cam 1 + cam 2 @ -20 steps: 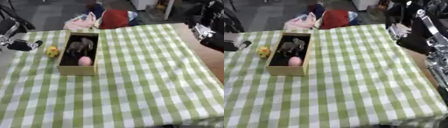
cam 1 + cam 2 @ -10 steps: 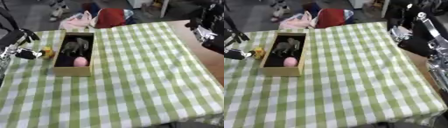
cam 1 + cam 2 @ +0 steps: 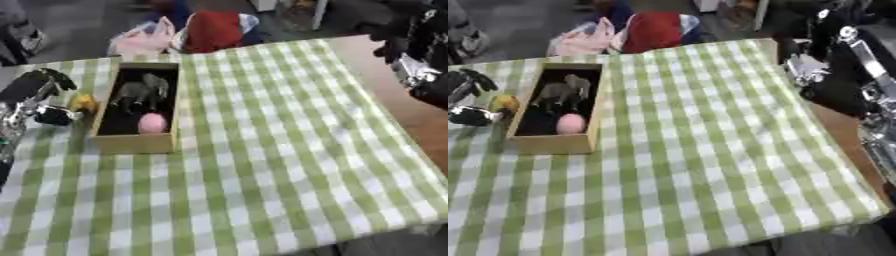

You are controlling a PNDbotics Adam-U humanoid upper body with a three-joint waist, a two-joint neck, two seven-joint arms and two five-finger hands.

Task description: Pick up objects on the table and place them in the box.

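Nearing completion: box (image 3: 135, 142) already holding grey elephant figure (image 3: 140, 92) and pink egg (image 3: 152, 122). Yellow toy (image 3: 83, 103) sitting outside, just beside box's left wall. Left hand (image 3: 37, 97) reaching around it, fingers spread apart. Right hand (image 3: 805, 67) idling at far right table edge; finger state unclear.

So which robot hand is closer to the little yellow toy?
Left. The left robot hand is right beside the yellow toy, left of the box. The right robot hand is far across the table.

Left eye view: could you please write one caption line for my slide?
Left hand beside a small yellow object, next to the box holding a grey animal figure and a pink egg-shaped object.
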